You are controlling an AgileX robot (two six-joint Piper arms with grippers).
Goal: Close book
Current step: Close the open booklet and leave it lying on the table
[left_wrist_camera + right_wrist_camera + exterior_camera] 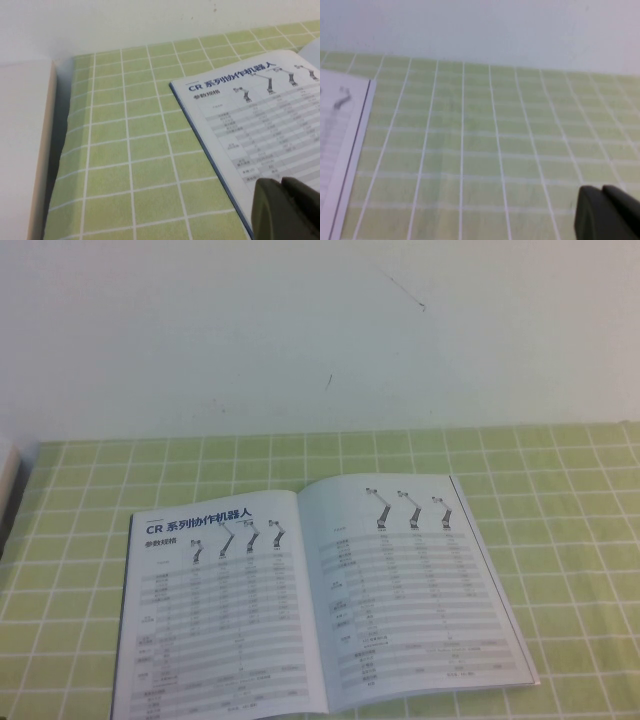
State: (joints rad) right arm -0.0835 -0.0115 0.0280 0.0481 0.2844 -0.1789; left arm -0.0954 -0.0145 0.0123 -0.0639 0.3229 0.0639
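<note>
On the green tablecloth gridded with white lines (570,540), the open white-paged booklet with a blue heading, tables and small robot-arm pictures (400,590) lies flat with both pages facing up. The near edge of its left page is cut off by the lower border of the high view, and the fine print in its tables is too small to read.

Neither of my grippers shows in the high view. My left gripper (285,207) appears only as a dark, blurred shape, mostly out of frame, and I cannot tell whether it is open or closed. It hangs over the booklet's (260,115) left page, close to that page's outer edge; whether it touches the paper I cannot tell.

My right gripper (607,212) is just as cropped and its state just as unclear. It sits above bare cloth, with the booklet's (340,145) right page edge well apart from it, toward my left.

A pale beige flat-topped block (22,150) lies at the table's left edge, mostly cut off. A plain white wall (300,330) stands behind the table.
</note>
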